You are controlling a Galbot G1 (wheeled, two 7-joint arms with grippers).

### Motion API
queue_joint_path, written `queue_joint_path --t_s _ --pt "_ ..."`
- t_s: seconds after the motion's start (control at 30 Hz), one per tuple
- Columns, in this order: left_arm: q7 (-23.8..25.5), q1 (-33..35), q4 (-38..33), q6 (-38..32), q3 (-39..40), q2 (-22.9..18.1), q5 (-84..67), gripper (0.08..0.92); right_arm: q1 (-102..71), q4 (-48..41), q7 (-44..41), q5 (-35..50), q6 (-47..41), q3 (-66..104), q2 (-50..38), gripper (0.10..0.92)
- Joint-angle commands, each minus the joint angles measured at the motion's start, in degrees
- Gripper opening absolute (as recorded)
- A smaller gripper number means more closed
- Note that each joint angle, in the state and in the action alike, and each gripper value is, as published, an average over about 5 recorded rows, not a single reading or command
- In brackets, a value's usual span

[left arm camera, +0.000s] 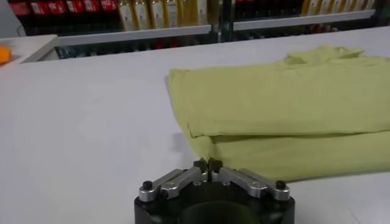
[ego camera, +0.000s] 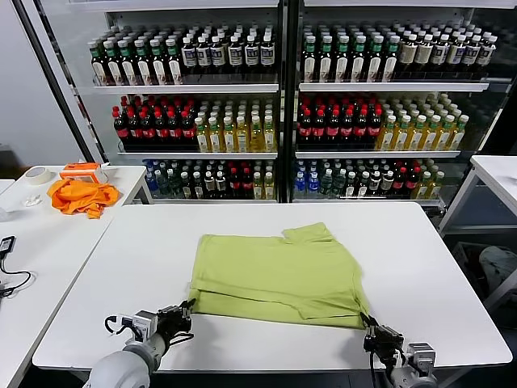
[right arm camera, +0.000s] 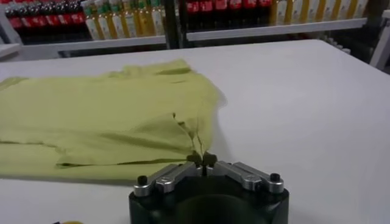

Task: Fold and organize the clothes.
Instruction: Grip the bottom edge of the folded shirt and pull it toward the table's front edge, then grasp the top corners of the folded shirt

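My left claw [ego camera: 187, 307] sits low at the near edge of the white counter [ego camera: 145, 242], its two fingers pressed together on the near left corner of the yellow-green T-shirt [ego camera: 279, 271]. In the left wrist view that claw [left arm camera: 208, 164] has its tips meeting right at the cloth's edge, where the folded layers [left arm camera: 280, 155] stack one on the other, so it is clamped on the fabric.

My right claw [ego camera: 370, 322] mirrors it at the near right corner of the shirt. In the right wrist view the right claw [right arm camera: 202, 159] has its tips closed together with a thin pinch of cloth rising between them, and the T-shirt [right arm camera: 103, 115] spreads away from it across the counter [right arm camera: 304, 109].

The T-shirt lies flat just beyond both claws, spanning the gap between them, folded into a rough rectangle with a doubled band along its near edge. A sleeve [ego camera: 308, 233] sticks out at the far side, away from my claws. No printed graphic shows on the upper face.

Farther off, past my left claw and on a separate side table [ego camera: 48, 234], lies a bunched orange garment [ego camera: 79, 196] with a roll of tape [ego camera: 36, 175] near it. Beyond the counter stand glass-fronted shelves [ego camera: 283, 89] packed with rows of bottles.
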Motion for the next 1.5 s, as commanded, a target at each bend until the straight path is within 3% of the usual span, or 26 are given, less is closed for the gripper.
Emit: queue_joint_path --t_s 0.03,0.3,0.47,0.7,0.93,1.1,1.3,1.5 --pt "-1.4 10.9 -9.3 -0.1 -4.2 2.5 -0.5 0.082 -8.7 5.4 0.3 -3.3 -0.7 0.6 -0.2 0.111" --pt "-2.4 11.9 -9.7 0.1 -5.8 5.2 -0.2 0.082 -8.5 7.4 1.9 -3.8 -3.6 1.0 -0.1 0.132" --pt "-1.7 10.6 -11.2 0.1 -7.2 6.4 -2.6 0.118 -8.0 10.5 2.4 -2.1 -5.6 3.4 -1.0 0.263" --pt "-1.3 4.6 -12.8 0.0 -7.7 6.3 -5.7 0.316 1.4 13.3 3.9 3.3 -9.4 5.8 -2.5 0.462" --pt "1.0 -9.0 -0.7 -2.4 -1.8 7.2 -7.6 0.515 23.6 3.4 8.9 10.2 -9.8 -1.5 -3.4 0.661" --pt "3.0 -19.0 9.7 -4.9 4.4 6.0 -7.1 0.663 36.2 -6.9 10.4 10.7 -9.8 -9.9 -0.6 0.792" --pt "4.5 -29.1 20.7 -5.6 10.0 2.9 -6.5 0.805 49.0 -21.3 10.4 9.7 -9.7 -16.6 4.2 0.822" --pt "6.7 -34.8 29.2 -6.0 13.3 1.3 -5.9 0.822 55.0 -32.4 9.0 5.5 -9.7 -19.5 9.3 0.823"
